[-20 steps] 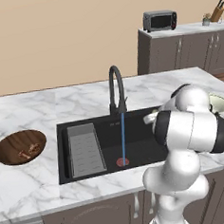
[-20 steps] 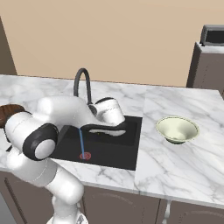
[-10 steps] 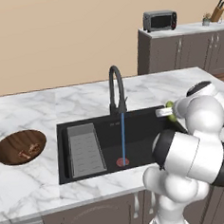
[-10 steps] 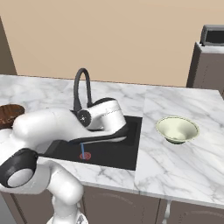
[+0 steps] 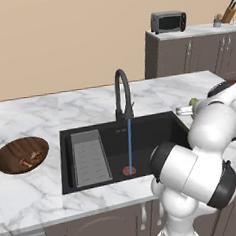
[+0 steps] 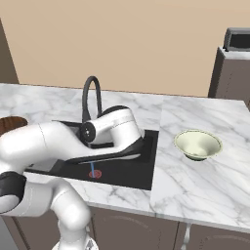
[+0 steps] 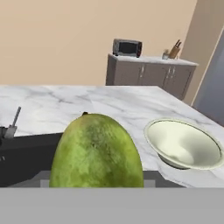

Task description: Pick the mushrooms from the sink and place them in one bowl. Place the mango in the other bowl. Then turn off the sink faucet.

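From the left base view, the wooden bowl (image 5: 21, 154) sits on the marble counter (image 5: 49, 113) left of the black sink (image 5: 156, 132), with small brown mushrooms (image 5: 32, 158) lying in it; the gooseneck faucet (image 5: 122, 93) runs a thin stream onto the red drain (image 5: 129, 171), and a bit of the yellow-green mango (image 5: 192, 102) peeks past the arm's white wrist at the sink's right end. From the right base view, the cream-green bowl (image 6: 197, 144) stands on the counter right of the sink, apart from the arm. In the hand view, the mango fills the foreground, pinched in the jaws, with the cream-green bowl just beside and beyond it.
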Tool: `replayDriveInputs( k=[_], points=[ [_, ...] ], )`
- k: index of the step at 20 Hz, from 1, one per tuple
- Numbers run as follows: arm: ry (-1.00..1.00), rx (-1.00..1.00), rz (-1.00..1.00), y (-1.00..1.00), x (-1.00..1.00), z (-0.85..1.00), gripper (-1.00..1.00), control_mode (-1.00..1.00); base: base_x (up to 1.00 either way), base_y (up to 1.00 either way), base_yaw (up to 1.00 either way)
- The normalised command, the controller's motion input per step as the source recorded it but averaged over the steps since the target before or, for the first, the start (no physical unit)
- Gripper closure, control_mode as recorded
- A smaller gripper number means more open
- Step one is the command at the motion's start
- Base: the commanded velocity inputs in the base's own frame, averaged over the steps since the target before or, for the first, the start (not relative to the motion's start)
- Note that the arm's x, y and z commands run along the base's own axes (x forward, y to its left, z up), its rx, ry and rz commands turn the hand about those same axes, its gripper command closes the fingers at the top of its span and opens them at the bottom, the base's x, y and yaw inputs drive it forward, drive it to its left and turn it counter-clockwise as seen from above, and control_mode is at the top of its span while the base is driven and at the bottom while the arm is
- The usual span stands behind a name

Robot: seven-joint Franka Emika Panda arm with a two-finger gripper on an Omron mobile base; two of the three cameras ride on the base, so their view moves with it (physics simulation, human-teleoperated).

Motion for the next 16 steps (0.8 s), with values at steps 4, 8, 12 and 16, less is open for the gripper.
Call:
replayDriveInputs(
  k=[4,8,12,16],
  points=[
    [0.21,0.19,-0.04,-0.55,-0.22,1.0,1.0,-1.0,0.0,0.0,0.0],
    [0.23,0.16,0.0,-0.42,-0.18,1.0,1.0,-1.0,0.0,0.0,0.0],
    [0.2,0.12,0.0,-0.33,-0.15,1.0,1.0,-1.0,0.0,0.0,0.0],
    [0.16,0.08,0.0,-0.23,-0.12,1.0,1.0,-1.0,0.0,0.0,0.0]
  ],
)
